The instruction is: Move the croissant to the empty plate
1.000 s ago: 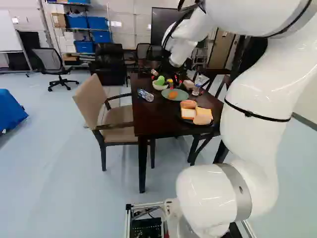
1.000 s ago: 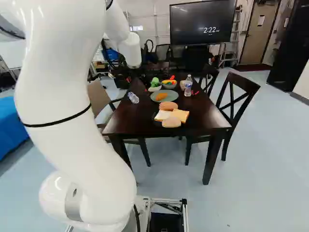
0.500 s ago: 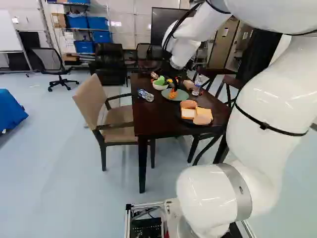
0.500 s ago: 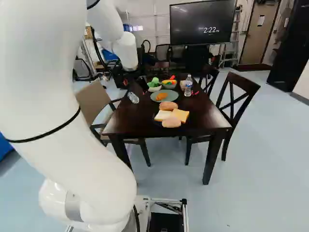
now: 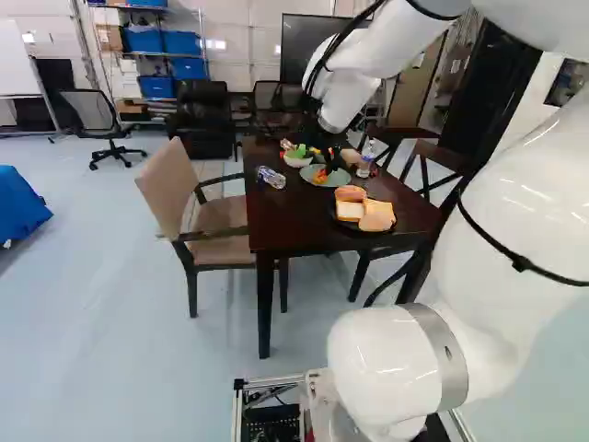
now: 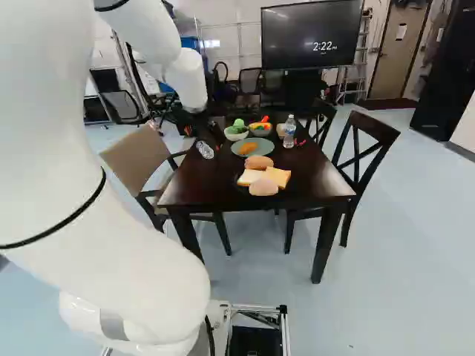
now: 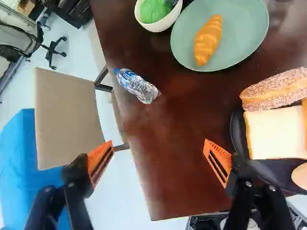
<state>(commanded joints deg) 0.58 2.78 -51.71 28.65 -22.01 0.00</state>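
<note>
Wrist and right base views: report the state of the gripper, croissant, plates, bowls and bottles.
Gripper: open, holding nothing
Croissant: lying on the green plate, ungripped
Green plate: right side up, bearing the croissant
Black plate: loaded with bread
White bowl: right side up, a green item inside
Grey bowl: filled with colourful items
Bottle near table edge: lying on its side, capped
Other bottle: standing upright

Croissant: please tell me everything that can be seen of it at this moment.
The croissant is golden orange, with a slight sheen, raised crosswise bands and tapering ends. It looks whole; whether it is real pastry or a model, I cannot tell. It lies lengthwise on the pale green plate, a little nearer the side by the white bowl, with one end close to the rim. Only the plate touches it; the open gripper is clear of it.
</note>
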